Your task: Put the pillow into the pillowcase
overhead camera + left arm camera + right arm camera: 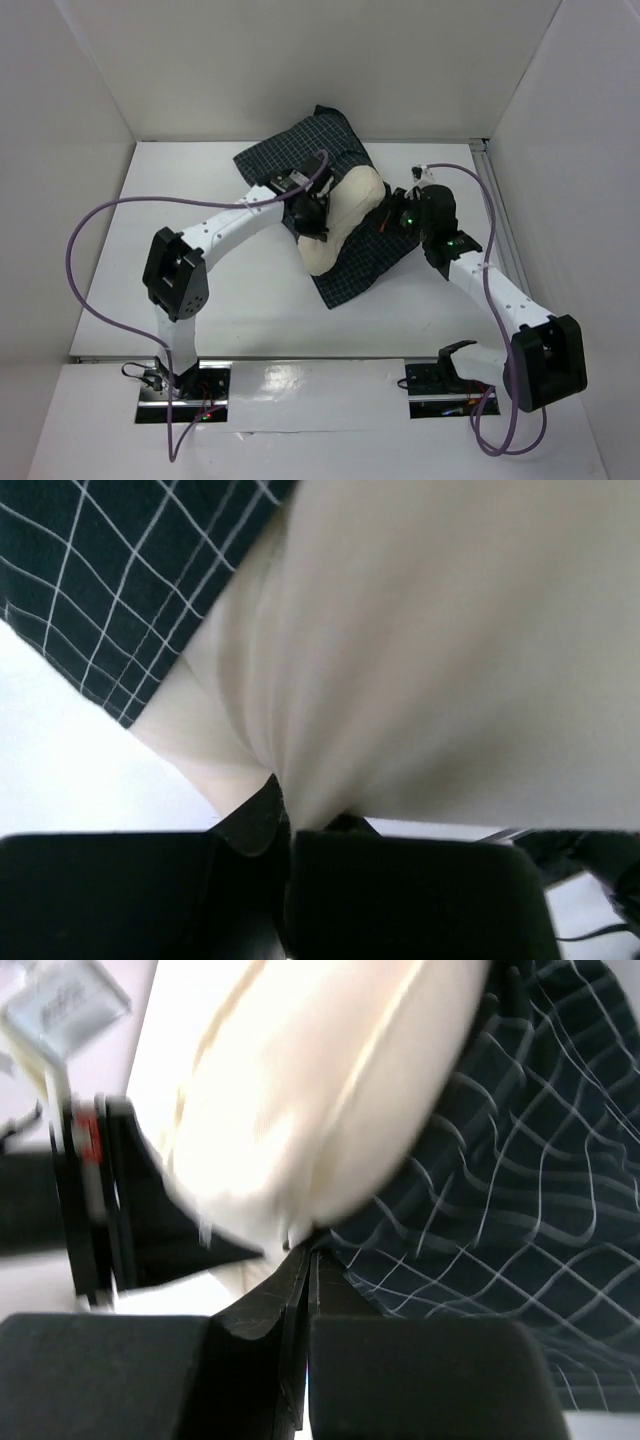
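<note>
Around the middle of the white counter (250,310), the plump cream fabric pillow (345,215) lies on the dark navy grid-checked cloth pillowcase (375,262), most of it bare; can't tell if its far end is tucked in. Left claw (283,798) is clenched on a pucker of pillow cloth, left side. Right claw (303,1258) is clamped tight at the pillow's right edge, tips right where pillow & case meet; can't tell which it pinches, if either.
</note>
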Robot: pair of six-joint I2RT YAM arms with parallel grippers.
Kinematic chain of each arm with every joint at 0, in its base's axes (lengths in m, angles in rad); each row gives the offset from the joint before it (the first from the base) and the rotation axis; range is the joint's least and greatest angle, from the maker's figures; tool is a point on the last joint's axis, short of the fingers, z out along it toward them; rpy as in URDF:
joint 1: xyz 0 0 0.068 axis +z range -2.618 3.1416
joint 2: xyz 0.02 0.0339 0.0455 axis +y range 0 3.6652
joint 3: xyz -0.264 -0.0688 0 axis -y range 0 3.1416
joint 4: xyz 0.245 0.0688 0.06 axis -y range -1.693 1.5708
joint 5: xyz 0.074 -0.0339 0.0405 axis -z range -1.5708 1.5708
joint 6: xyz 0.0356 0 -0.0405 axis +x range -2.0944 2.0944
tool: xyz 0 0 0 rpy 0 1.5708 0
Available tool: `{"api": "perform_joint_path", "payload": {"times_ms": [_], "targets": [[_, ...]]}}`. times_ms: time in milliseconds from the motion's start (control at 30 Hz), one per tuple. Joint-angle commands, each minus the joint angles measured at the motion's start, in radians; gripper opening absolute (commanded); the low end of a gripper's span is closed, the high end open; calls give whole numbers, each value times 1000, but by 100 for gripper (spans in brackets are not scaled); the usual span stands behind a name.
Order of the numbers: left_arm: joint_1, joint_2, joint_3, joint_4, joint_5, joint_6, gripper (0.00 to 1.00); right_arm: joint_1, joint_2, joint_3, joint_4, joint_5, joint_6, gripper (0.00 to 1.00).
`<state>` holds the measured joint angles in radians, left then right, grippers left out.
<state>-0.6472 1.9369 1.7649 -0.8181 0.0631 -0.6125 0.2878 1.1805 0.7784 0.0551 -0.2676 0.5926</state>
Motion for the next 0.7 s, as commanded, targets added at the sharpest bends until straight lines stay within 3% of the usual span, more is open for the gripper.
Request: {"api": "perform_joint_path", "payload": {"times_ms": [0, 133, 267, 467, 667], "targets": [[-115, -93, -125, -95, -164, -125, 0, -21, -48, 102, 61, -85, 3, 0], [-264, -104, -154, -153, -206, -200, 0, -21, -9, 145, 56, -182, 16, 0], [-390, -44, 37, -286, -259, -253, 0, -21, 44, 226, 5, -277, 7, 0], [-411, -23, 133, -320, -238, -263, 0, -62, 44, 228, -99, -277, -5, 0], [-355, 0, 156, -329, -305, -178, 0, -90, 53, 90, -40, -268, 33, 0]]}}
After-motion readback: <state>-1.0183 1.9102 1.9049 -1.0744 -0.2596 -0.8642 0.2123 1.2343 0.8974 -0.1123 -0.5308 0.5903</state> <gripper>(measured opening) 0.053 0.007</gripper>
